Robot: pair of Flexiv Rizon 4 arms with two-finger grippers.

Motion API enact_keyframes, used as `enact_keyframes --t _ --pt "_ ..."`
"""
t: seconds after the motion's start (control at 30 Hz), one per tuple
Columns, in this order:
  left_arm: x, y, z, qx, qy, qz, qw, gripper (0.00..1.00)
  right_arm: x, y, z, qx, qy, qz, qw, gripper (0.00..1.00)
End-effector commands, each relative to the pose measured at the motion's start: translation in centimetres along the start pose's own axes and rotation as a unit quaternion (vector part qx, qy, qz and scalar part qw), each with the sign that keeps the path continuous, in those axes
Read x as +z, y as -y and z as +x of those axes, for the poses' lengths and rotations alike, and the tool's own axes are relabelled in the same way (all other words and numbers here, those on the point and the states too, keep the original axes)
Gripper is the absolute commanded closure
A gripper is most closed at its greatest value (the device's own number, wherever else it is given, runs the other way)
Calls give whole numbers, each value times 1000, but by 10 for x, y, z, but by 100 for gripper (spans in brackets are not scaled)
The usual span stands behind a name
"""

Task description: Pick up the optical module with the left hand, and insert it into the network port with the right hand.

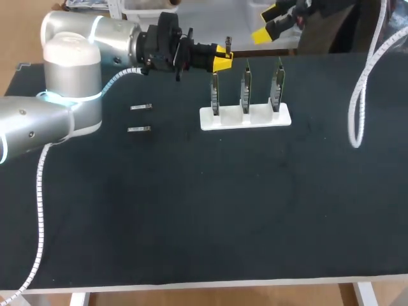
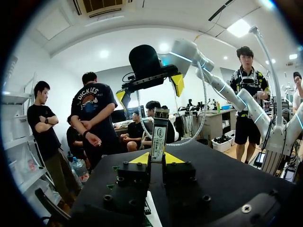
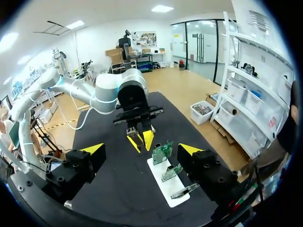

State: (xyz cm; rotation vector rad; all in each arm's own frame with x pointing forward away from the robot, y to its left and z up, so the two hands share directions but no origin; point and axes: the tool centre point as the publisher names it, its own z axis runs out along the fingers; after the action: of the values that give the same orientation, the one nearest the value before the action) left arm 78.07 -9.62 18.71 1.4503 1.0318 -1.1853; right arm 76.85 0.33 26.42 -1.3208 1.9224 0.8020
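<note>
While hovering over the table near its far edge, close to the stand of ports, looks to be at the handover step. Shows the right gripper spread and empty beyond that edge, the left gripper clenched on the module. Calls next for clasping the free end with the right, releasing with the left, then aligning with one of the ports.

Table: matt black top, faintly textured. Left arm: smooth, glossy silver-white shell. Module: dull grey metal with paper-like label. Stand: smooth white plastic. Hose: ribbed white plastic. Left gripper: matt black body, yellow plastic-looking tips
</note>
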Motion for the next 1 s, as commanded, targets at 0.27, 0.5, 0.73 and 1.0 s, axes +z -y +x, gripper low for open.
enact_keyframes --t 0.27,0.5,0.73,1.0 --pt "0 -3 0 0 0 3 1000 100 -1 0 0 0 1 -2 1000 0" --pt "0 -3 0 0 0 3 1000 100 1 -2 1 -3 -8 -13 1000 0" --pt "0 -3 0 0 0 3 1000 100 3 -3 5 -7 -32 -28 999 0" --pt "0 -3 0 0 0 3 1000 100 13 -28 9 -23 -69 -72 995 0"
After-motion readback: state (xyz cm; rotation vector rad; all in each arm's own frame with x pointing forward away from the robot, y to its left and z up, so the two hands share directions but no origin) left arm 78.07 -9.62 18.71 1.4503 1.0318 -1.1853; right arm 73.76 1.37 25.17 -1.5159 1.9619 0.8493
